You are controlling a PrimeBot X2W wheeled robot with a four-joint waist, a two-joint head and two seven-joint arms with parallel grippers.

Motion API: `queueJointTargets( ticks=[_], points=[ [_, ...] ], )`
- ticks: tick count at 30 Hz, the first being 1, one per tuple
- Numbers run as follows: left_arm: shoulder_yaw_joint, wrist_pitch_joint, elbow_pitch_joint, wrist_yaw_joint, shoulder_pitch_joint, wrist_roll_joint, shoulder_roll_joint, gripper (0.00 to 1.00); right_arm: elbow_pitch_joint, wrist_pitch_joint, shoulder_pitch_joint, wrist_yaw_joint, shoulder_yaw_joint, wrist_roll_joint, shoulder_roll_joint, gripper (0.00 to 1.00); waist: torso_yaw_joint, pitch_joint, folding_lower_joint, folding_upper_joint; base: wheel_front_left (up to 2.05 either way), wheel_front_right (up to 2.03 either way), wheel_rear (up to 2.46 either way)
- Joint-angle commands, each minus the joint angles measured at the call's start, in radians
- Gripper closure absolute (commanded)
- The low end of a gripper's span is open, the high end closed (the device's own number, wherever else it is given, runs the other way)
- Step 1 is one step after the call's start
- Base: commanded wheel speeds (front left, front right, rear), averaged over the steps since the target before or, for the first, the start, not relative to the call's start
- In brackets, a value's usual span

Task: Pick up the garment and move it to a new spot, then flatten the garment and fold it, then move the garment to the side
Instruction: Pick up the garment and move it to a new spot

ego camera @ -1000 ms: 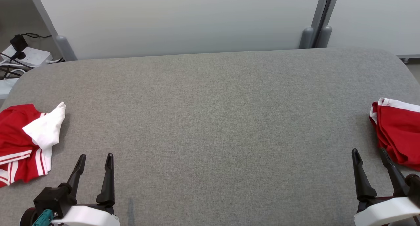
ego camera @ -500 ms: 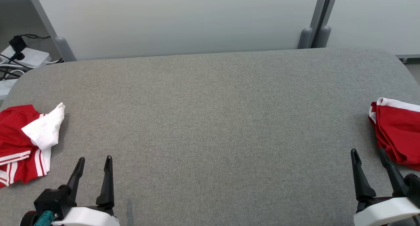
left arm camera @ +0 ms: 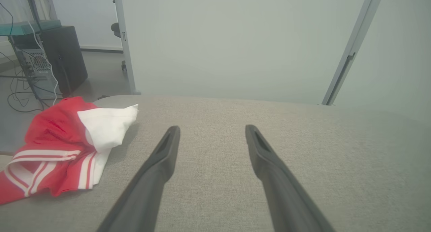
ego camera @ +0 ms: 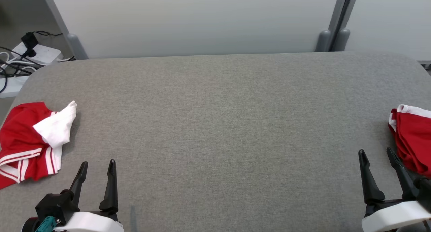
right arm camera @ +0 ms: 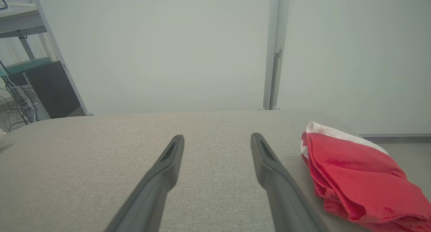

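1. Head view: the left gripper (ego camera: 98, 162), lower left, and the right gripper (ego camera: 375, 151), lower right, are holding their fingers apart, empty, over the grey table (ego camera: 215, 107). The crumpled garment (ego camera: 27, 141), red and white, is lying at the left edge, the folded garment (ego camera: 414, 141) at the right edge.
2. Left wrist view: the crumpled garment (left arm camera: 60, 144) is lying left of the spread fingers (left arm camera: 161, 158).
3. Right wrist view: the folded garment (right arm camera: 350, 171) is resting at the lower right.
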State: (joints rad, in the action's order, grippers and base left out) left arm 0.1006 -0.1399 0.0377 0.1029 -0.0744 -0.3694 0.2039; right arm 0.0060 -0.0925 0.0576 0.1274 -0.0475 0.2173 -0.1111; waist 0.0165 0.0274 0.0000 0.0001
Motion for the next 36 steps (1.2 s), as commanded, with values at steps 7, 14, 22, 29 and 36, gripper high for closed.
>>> queueJointTargets(
  ticks=[7,14,22,29,36],
  points=[
    [-0.04,-0.012,-0.035,0.024,0.041,-0.01,0.011,0.0,-0.077,0.011,-0.017,0.003,0.064,-0.005,-0.022,0.0,0.104,-0.001,0.0,-0.0001,0.0,0.0,0.0],
    [-0.047,-0.018,-0.036,0.035,0.024,-0.021,0.007,0.0,-0.1,0.024,-0.026,0.003,0.104,0.002,-0.016,0.0,0.233,0.002,0.0,-0.0001,0.0,0.0,0.0],
    [-0.045,-0.012,-0.022,0.034,0.017,-0.033,0.011,0.0,-0.089,0.03,-0.018,0.003,0.138,0.011,-0.002,0.0,0.358,-0.003,0.0,-0.0001,0.0,0.0,0.0],
    [-0.041,-0.014,-0.018,0.032,0.021,-0.038,0.014,0.0,-0.078,0.022,-0.018,0.003,0.157,0.015,0.01,0.0,0.399,-0.003,0.0,-0.0001,0.0,0.0,0.0],
    [-0.037,-0.015,-0.017,0.032,0.027,-0.046,0.013,0.0,-0.065,0.015,-0.022,0.003,0.174,0.02,0.017,0.0,0.392,-0.002,0.0,-0.0001,0.0,0.0,0.0]
  ],
)
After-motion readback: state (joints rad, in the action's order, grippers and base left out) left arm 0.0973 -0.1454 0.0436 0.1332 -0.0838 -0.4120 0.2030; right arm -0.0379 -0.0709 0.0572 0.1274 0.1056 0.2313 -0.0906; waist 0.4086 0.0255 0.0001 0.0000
